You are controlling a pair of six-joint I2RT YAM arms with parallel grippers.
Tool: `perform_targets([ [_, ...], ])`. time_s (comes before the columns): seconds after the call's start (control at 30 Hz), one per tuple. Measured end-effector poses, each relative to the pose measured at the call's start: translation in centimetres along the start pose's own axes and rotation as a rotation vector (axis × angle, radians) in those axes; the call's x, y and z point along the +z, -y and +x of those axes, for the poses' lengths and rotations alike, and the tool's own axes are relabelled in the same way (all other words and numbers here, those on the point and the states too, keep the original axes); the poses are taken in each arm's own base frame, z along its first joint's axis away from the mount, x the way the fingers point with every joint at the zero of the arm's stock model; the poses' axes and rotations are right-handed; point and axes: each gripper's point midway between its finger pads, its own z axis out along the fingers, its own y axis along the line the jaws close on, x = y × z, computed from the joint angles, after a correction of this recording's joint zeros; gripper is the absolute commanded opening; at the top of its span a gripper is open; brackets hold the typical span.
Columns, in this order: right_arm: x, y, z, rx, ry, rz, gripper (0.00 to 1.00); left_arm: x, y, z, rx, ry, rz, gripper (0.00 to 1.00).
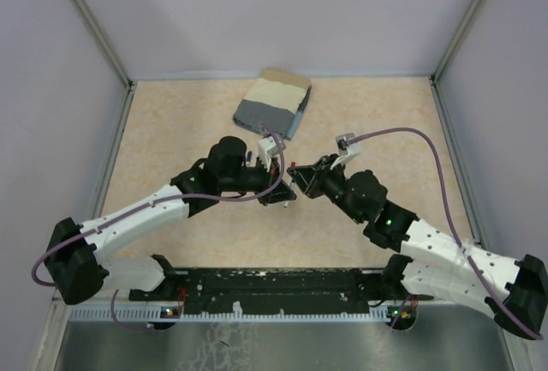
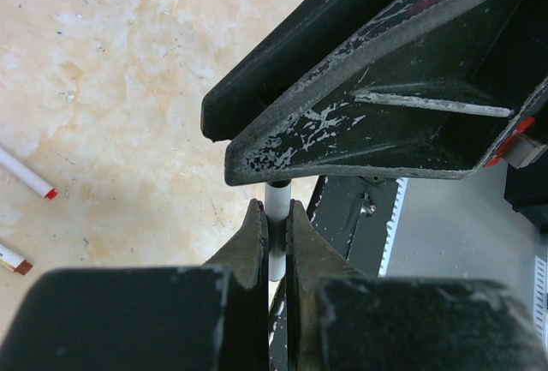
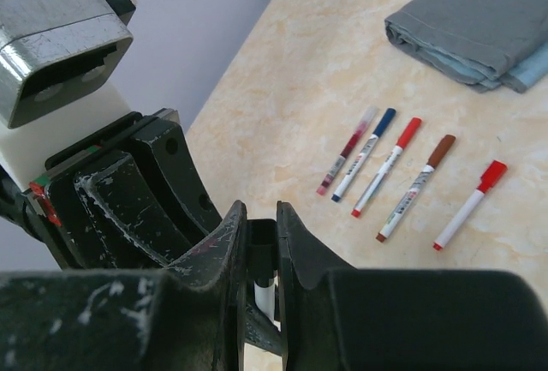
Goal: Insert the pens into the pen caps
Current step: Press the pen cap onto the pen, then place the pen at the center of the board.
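- Top external view: the left arm reaches in from the lower left and the right arm from the lower right. The left end effector (image 1: pixel 279 188) and the right end effector (image 1: pixel 298 174) meet tip to tip over the middle of the desk (image 1: pixel 171 131), just in front of the folded cloth (image 1: pixel 272 105).
- Left wrist view: a red-tipped pen (image 2: pixel 27 174) and a brown-tipped pen (image 2: pixel 12 257) lie on the desk at the left edge. To their right, the left end effector is clenched on the white barrel of the held pen (image 2: pixel 276 234). The barrel points up toward the black fingers of the right end effector, just above it.
- Right wrist view: the left end effector fills the left side. At centre, the right end effector is grasping a dark pen cap (image 3: pixel 261 238). The white barrel of the held pen sits just beneath the cap, and how far it has entered cannot be told. To the right, five capped pens (image 3: pixel 387 168) lie side by side on the desk, well apart from both end effectors, with the cloth beyond them.
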Motion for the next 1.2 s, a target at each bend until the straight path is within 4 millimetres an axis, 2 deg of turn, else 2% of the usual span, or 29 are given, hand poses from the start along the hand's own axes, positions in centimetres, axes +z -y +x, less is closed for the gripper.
perform_targets([
  [0.17, -0.5, 0.0, -1.7, -0.029, 0.011, 0.047, 0.04, 0.6, 0.4, -1.1, 0.024, 0.011, 0.027, 0.0],
  [0.23, -0.8, -0.3, -3.2, -0.048, 0.027, 0.055, 0.09, 0.6, 1.1, -2.5, 0.051, 0.047, 0.048, 0.0],
  [0.37, -1.3, -1.7, -7.9, -0.097, 0.069, 0.06, 0.22, 0.6, 2.2, -6.1, 0.115, 0.148, 0.076, 0.0],
  [0.57, -1.8, -4.6, -12.5, -0.203, 0.083, 0.045, 0.35, -0.3, 2.9, -11.5, 0.206, 0.319, 0.065, 0.0],
  [0.67, -2.5, -5.3, -14.1, -0.233, 0.116, 0.038, 0.46, -0.4, 2.5, -12.3, 0.217, 0.351, 0.042, 0.0],
  [0.77, -3.6, -5.1, -15.0, -0.256, 0.153, 0.046, 0.49, -0.5, 2.1, -12.5, 0.216, 0.359, 0.02, 0.0],
  [0.87, -5.2, -4.0, -15.0, -0.264, 0.19, 0.064, 0.49, -0.5, 1.7, -12.4, 0.215, 0.364, 0.006, 0.0],
  [1.0, -6.8, -0.8, -13.0, -0.262, 0.202, 0.139, 0.5, -0.5, 1.4, -11.9, 0.21, 0.358, -0.005, 0.0],
  [1.2, -6.7, 5.7, -7.9, -0.23, 0.07, 0.389, 0.5, -0.3, 0.9, -11.4, 0.188, 0.346, -0.016, 0.0],
])
